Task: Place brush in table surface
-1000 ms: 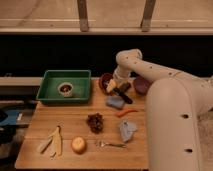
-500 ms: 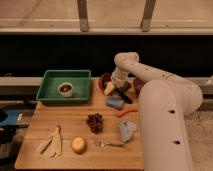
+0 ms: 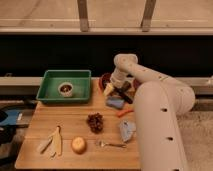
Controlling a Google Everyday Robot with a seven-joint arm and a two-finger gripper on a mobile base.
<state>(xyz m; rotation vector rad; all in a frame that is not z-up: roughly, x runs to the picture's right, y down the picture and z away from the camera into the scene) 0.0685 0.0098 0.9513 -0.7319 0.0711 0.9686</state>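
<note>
- The pincer [image 3: 116, 87] is held low over the far right part of the counter [image 3: 70, 117], just in front of the red-brown bowl [image 3: 104, 78].
- Whether the pincer is open or closed cannot be told, and whether anything is gripped cannot be told either.
- The brush [image 3: 123, 95] is seen right under the pincer, its black handle slanted toward the right; contact with the wood cannot be judged.
- The white arm [image 3: 157, 107] is raised from the near right, bent at the top and pointed downward at the wrist.
- A blue block [image 3: 115, 103] is seen just in front of the brush, and an orange piece [image 3: 124, 113] nearer still.
- A green tray [image 3: 50, 95] is set at the far left, with a small cup [image 3: 65, 89] inside.
- A dark grape bunch [image 3: 94, 122], a grey cloth [image 3: 127, 130], a fork [image 3: 111, 145] and a round yellow fruit [image 3: 78, 145] are spread over the near half.
</note>
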